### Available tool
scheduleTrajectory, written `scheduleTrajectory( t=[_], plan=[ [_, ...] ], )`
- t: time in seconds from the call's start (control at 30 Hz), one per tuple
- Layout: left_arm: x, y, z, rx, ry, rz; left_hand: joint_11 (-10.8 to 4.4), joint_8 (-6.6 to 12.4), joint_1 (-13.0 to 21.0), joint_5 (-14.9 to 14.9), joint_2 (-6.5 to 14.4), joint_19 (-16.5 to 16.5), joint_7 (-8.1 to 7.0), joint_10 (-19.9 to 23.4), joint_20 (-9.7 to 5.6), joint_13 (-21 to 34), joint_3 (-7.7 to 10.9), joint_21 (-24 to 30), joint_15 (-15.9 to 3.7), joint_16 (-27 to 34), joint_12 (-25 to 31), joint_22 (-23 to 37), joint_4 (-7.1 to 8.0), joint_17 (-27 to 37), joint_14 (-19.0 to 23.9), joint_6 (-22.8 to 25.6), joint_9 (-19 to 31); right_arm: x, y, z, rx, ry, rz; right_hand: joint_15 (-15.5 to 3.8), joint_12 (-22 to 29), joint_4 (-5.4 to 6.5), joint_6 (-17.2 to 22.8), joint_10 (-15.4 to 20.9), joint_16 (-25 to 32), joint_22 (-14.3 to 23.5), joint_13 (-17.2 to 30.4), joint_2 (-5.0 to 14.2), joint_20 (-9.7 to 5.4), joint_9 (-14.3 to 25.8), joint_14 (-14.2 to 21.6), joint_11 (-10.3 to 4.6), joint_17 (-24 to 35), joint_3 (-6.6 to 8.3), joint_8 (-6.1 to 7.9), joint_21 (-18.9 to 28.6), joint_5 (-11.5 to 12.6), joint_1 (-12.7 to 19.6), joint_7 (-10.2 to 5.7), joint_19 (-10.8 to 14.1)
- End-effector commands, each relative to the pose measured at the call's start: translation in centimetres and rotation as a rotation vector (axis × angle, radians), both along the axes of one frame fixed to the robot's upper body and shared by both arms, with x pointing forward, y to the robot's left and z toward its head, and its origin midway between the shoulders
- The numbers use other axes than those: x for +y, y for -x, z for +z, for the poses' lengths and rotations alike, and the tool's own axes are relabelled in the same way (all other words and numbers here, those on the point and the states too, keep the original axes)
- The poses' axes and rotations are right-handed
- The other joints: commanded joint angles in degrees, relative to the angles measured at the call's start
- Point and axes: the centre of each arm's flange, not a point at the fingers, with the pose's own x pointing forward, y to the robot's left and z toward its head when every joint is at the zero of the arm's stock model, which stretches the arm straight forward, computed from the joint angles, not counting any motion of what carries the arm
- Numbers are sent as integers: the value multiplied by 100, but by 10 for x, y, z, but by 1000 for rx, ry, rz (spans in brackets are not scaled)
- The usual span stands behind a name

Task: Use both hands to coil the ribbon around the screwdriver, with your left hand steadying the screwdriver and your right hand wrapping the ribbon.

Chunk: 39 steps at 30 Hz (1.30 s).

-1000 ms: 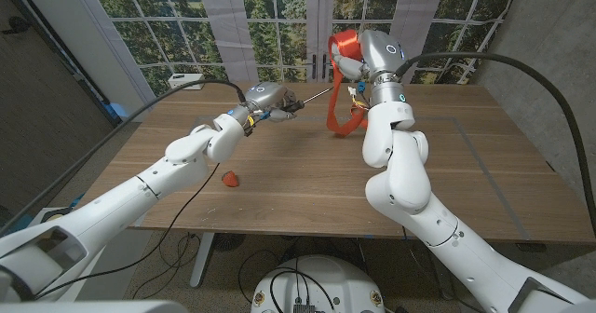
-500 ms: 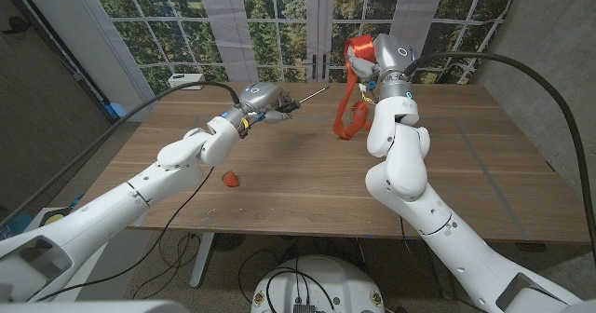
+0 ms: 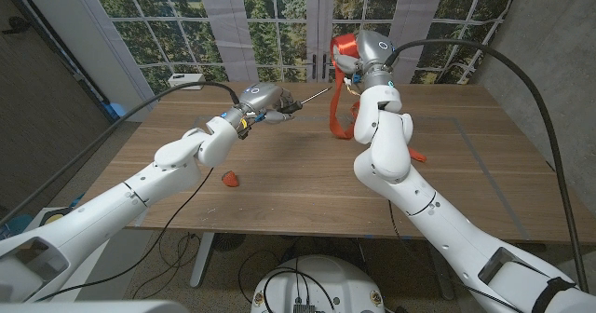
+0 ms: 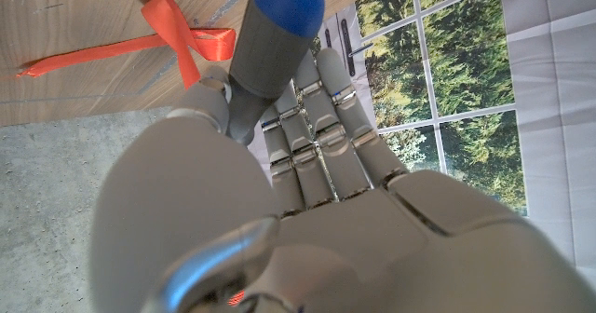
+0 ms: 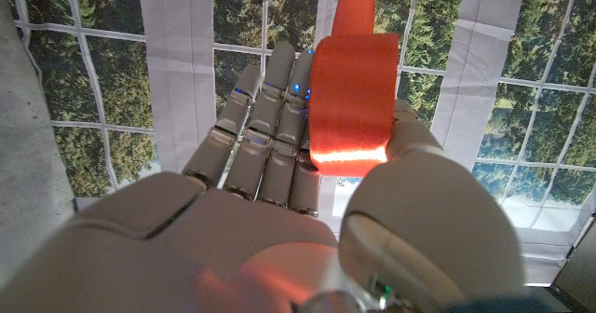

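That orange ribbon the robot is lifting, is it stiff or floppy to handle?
Probably floppy: the ribbon droops in a loose loop below the right hand. It looks light and thin, draping over that hand's fingers. Its sheen suggests it may be slippery.

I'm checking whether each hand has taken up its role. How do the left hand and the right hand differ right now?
The left hand grips the screwdriver, shaft pointing toward the right hand; the right hand holds the orange ribbon, which hangs down to the table. The left hand sits lower over the table; the right hand is raised higher. Both hold their things off the table, and the ribbon does not look wound on the screwdriver yet.
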Motion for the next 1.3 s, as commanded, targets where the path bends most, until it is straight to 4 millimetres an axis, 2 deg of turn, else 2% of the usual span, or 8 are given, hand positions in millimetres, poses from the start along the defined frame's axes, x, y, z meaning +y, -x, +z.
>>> scheduleTrajectory(
  t=[0.03,0.2,0.77,1.17,1.3],
  plan=[
    [-2,-9,-1,8,13,-4,-419,7,808,36,751,-28,-78,474,-356,12,99,21,-954,22,-24,-8,27,25,947,125,25,38,3,6,-10,109,85,-431,56,52,520,102,-13,15,10,854,-1,144,409,-38,10,90,37,41,46,906,-438,62],
    [-2,-11,1,1,20,-2,-412,-1,808,33,752,-28,-88,483,-357,22,104,25,-954,17,-26,-8,27,36,955,108,33,42,17,-2,-27,143,106,-438,60,52,518,109,-22,15,2,855,-2,142,411,-41,17,92,38,46,47,909,-440,68],
    [-9,-14,9,-16,88,26,-430,-7,809,21,754,-24,-82,493,-350,37,123,41,-954,-3,-44,-7,22,68,967,124,44,20,65,-30,-57,150,106,-450,77,54,511,94,-57,15,3,850,-7,151,425,-48,42,97,48,51,47,913,-444,50],
    [-20,-9,16,-51,100,38,-438,-18,803,6,755,-17,-75,507,-356,55,136,55,-955,-16,-49,-7,22,92,982,113,58,-16,76,-60,2,65,53,-439,85,53,508,92,-83,15,-7,848,-5,148,425,-41,53,93,51,56,46,917,-437,42],
    [-25,-7,18,-79,130,42,-431,-20,802,0,755,-19,-85,513,-362,56,140,57,-957,-19,-53,-7,20,100,989,121,57,-22,80,-68,8,63,36,-427,93,51,509,86,-90,15,0,848,-6,149,433,-45,58,92,54,59,46,922,-441,40]
  ],
)
